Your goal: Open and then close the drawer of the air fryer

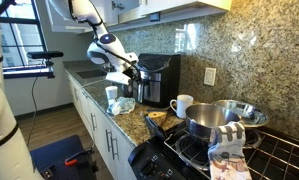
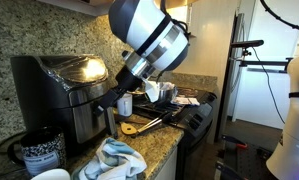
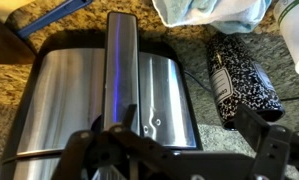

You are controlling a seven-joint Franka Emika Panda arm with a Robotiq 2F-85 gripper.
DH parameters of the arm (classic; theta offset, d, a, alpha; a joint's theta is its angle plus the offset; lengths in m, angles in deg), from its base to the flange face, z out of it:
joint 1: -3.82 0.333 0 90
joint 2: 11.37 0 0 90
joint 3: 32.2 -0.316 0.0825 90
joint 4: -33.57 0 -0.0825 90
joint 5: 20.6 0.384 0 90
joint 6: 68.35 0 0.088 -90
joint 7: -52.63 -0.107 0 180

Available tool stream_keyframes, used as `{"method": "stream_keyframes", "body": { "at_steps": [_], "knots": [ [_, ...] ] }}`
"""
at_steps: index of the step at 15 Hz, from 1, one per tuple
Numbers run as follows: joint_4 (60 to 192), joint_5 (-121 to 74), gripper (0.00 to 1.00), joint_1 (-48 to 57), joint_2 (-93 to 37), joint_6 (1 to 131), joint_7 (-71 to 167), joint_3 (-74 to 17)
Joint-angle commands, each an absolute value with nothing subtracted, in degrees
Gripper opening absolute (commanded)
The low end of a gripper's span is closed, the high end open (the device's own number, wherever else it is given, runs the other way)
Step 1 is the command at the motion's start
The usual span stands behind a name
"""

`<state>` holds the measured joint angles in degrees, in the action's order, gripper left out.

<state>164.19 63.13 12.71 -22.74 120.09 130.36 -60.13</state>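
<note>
The black air fryer (image 1: 157, 80) stands on the granite counter, and it also shows at the left in an exterior view as the air fryer (image 2: 54, 95). In the wrist view I look down on its drawer (image 3: 164, 95), a brushed silver front with a long silver handle (image 3: 121, 55) down the middle. The drawer looks pushed in. My gripper (image 3: 179, 148) hangs open just in front of the drawer, to the right of the handle, with nothing between its fingers. The gripper (image 1: 129, 78) sits close to the fryer's front in both exterior views (image 2: 117, 100).
A black speckled mug (image 3: 239, 80) stands beside the fryer, with a crumpled cloth (image 2: 114, 160) near it. A white mug (image 1: 181, 105), a steel pot (image 1: 214, 120) on the stove and a towel (image 1: 229, 150) lie further along the counter (image 1: 129, 125).
</note>
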Motion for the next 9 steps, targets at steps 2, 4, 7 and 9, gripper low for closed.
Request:
{"method": "stream_keyframes", "body": {
  "at_steps": [2, 4, 7, 9],
  "knots": [
    [159.7, 70.4, 1.00, 9.6, -25.1, 120.7, 138.5, -60.8],
    [159.4, 73.2, 1.00, 9.5, -25.2, 119.6, 141.0, -60.0],
    [161.1, 78.1, 1.00, 9.1, -24.0, 116.7, 145.1, -58.4],
    [161.2, 81.6, 1.00, 9.3, -24.6, 115.4, 148.9, -56.6]
  ]
}}
